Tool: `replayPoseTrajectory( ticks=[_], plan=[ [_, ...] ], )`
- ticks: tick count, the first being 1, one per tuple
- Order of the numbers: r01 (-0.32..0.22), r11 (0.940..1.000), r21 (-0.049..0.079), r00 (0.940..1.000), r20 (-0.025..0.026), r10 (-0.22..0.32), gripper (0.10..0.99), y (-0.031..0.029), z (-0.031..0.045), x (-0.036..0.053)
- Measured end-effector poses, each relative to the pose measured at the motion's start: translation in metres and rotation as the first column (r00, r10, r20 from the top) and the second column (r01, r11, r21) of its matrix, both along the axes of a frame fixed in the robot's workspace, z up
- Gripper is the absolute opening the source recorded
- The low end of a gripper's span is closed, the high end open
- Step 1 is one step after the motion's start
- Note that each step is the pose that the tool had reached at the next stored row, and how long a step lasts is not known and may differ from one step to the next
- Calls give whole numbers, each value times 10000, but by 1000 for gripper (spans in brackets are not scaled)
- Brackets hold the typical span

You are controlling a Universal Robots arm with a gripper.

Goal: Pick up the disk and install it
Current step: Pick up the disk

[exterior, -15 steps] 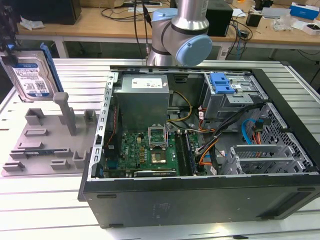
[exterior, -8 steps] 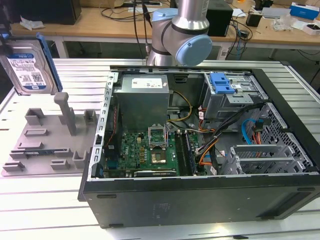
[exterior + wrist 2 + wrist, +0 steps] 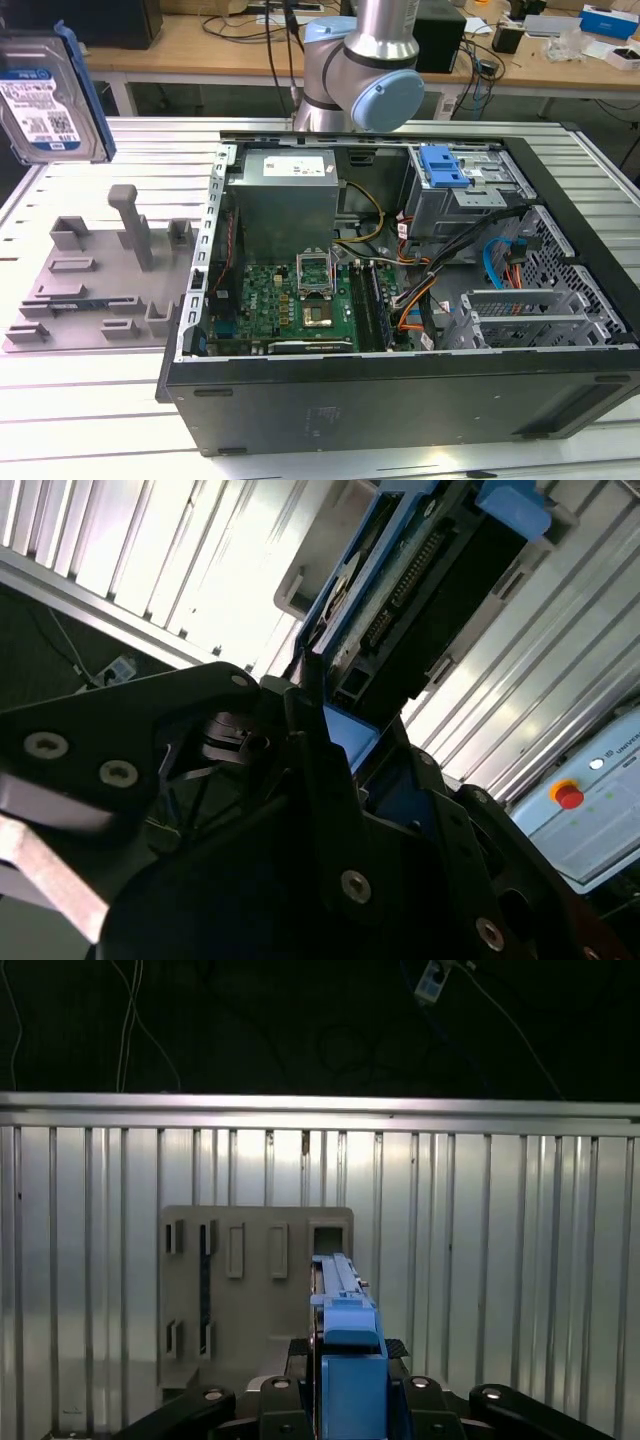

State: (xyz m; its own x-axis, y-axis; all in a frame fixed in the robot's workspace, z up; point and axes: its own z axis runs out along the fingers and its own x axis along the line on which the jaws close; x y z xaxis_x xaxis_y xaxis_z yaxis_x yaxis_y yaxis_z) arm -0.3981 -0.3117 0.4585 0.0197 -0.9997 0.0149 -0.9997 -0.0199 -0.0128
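Ribbed aluminium table; grey slotted fixture plate toward the exterior view's left; open computer case beside it

- A cluttered wooden workbench stands at twelve o'clock in the exterior view.
- A ribbed metal table spreads at six o'clock.
- Dark floor lies beyond its edge.

An open computer case and grey slotted fixture share the ribbed table.

No legible text. Print on disk label and power supply sticker indecipherable.
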Motion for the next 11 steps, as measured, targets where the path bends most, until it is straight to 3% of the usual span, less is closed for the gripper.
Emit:
replayPoseTrajectory(
  ticks=[6, 11],
  plan=[
    [-4, 10000, 10, 10000, 13, 4, 365, 0, 244, 0],
    [-5, 10000, 9, 10000, 13, 5, 365, 0, 256, 0]
  ],
)
